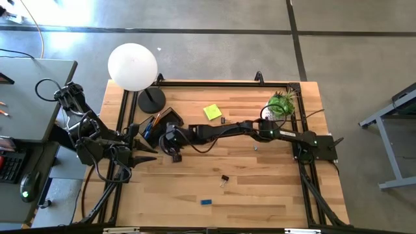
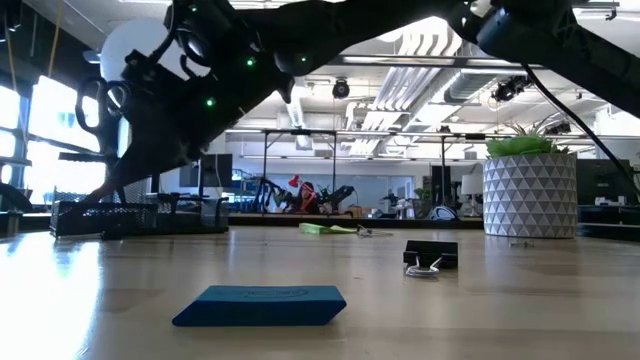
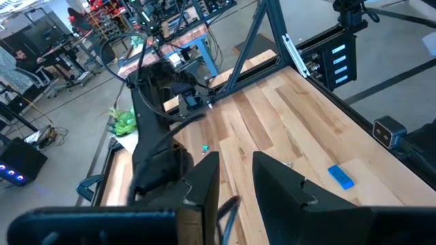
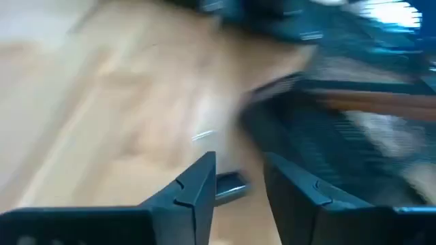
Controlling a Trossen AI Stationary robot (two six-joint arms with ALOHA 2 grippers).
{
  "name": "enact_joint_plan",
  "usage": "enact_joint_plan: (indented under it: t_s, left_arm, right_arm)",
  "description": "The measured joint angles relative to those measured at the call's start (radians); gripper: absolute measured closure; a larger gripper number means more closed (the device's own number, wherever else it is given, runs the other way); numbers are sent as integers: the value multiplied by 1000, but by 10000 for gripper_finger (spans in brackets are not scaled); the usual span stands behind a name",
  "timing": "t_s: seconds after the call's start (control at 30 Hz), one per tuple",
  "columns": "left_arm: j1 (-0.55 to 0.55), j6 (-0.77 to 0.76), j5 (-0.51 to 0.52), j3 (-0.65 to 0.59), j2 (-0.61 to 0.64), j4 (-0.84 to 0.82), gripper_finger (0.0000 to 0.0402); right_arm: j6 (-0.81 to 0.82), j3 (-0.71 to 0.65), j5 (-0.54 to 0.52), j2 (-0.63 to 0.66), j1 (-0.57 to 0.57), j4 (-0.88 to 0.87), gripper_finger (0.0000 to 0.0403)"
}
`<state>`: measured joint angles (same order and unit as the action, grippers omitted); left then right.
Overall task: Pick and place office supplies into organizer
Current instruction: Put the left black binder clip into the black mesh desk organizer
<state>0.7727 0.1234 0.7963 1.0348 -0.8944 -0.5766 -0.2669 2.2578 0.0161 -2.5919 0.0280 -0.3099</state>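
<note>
The black organizer (image 1: pixel 155 123) sits at the table's far left and holds orange pencils and a blue item; it also shows in the low view (image 2: pixel 110 216). My right gripper (image 1: pixel 173 151) reaches across to just beside the organizer's near right corner, fingers open (image 4: pixel 238 180). A small dark thing (image 4: pixel 230 186) shows between them, too blurred to name. The yellow sticky-note pad (image 1: pixel 212 112), a black binder clip (image 1: pixel 224 178) and the blue eraser (image 1: pixel 206 202) lie flat on the table. My left gripper (image 1: pixel 142 155) waits nearly closed at the table's left edge (image 3: pixel 235 178). My right gripper stands over a small dark thing (image 4: pixel 230 186) that shows between its open fingers. Whether either finger touches it, I cannot tell, because the wrist view is blurred.
A white globe lamp (image 1: pixel 132 66) with a round black base (image 1: pixel 151 101) stands at the far left, close behind the organizer. A potted green plant (image 1: pixel 281 104) stands at the far right. Another small dark item (image 1: pixel 223 120) lies by the sticky pad. The near right of the table is bare wood.
</note>
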Motion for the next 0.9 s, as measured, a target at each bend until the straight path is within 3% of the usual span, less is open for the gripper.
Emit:
enact_joint_plan:
  t_s: [0.2,0.53,0.9]
  left_arm:
    - [0,0,0,0,0,0,323]
    - [0,-1,0,0,0,0,323]
    - [0,-1,0,0,0,0,323]
  right_arm:
    - [-48,-48,39,-2,9,14,255]
    - [-109,-232,38,-2,-9,313,185]
    - [-7,-246,219,-21,-61,396,182]
